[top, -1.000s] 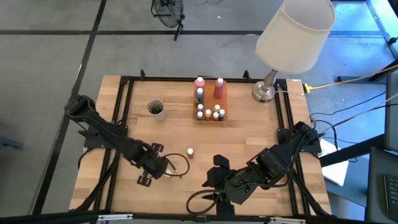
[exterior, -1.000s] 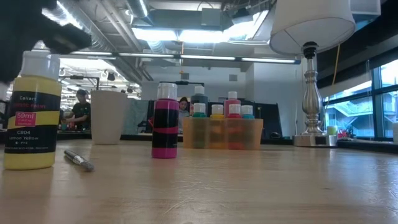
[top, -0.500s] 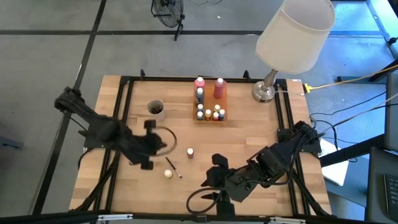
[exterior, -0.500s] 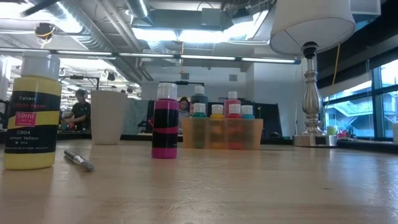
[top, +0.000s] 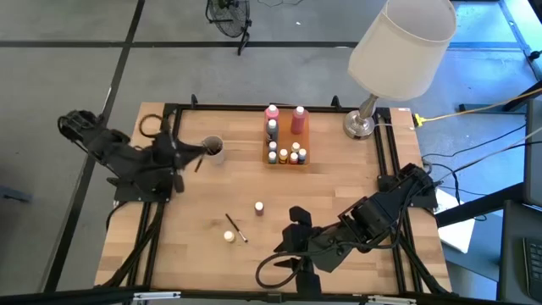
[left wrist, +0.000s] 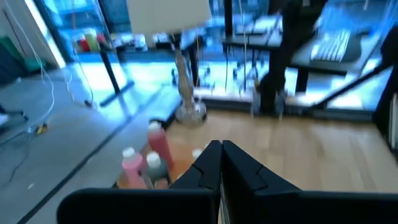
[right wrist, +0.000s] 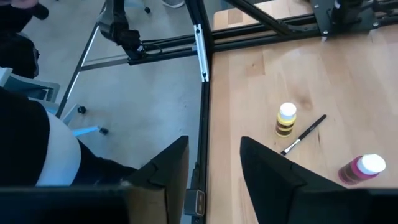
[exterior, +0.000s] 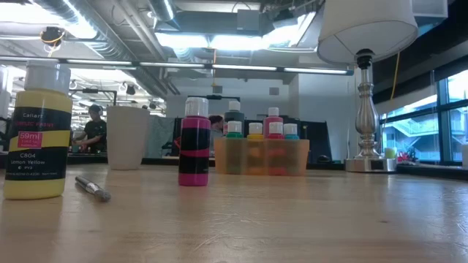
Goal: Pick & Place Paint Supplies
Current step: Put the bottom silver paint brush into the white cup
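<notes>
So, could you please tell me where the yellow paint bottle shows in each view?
High view: yellow bottle stands on the table's near-left part, right beside the brush.
Low view: far left and large, brush lying to its right.
Left wrist view: not in it.
Right wrist view: right of centre, brush beside it.
Shared landmark: the brush.

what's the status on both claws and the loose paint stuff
Left claw shut, by the cup. Right claw open, empty, near the front edge. Yellow bottle, brush, pink bottle loose mid-table. Nothing blocking.
</notes>
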